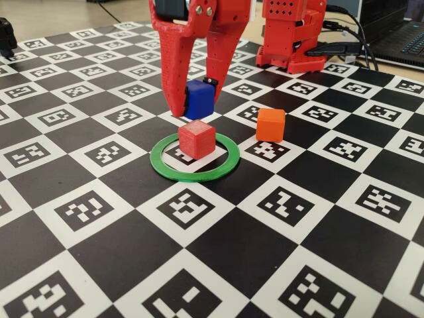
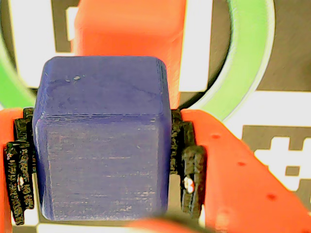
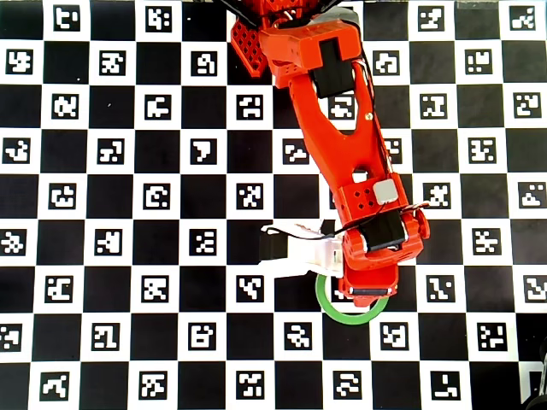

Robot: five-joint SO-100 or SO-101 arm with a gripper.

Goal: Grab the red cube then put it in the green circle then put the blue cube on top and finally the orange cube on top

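Gripper (image 1: pixel 189 106) clamps the blue cube (image 1: pixel 198 99) above the checkered marker mat (image 1: pixel 218 252); red cube (image 1: pixel 197 139) sits inside the green ring (image 1: pixel 162 167), orange cube (image 1: pixel 270 125) just beside it.

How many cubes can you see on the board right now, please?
3: the red cube inside the green circle, the blue cube held in the claw above it, the orange cube beside the ring.

A checkerboard mat (image 1: pixel 218 252) of black squares and white squares printed with black coded markers covers the surface, with dark cables (image 1: pixel 344 43) and a laptop (image 1: pixel 397 33) at two o'clock in the fixed view.
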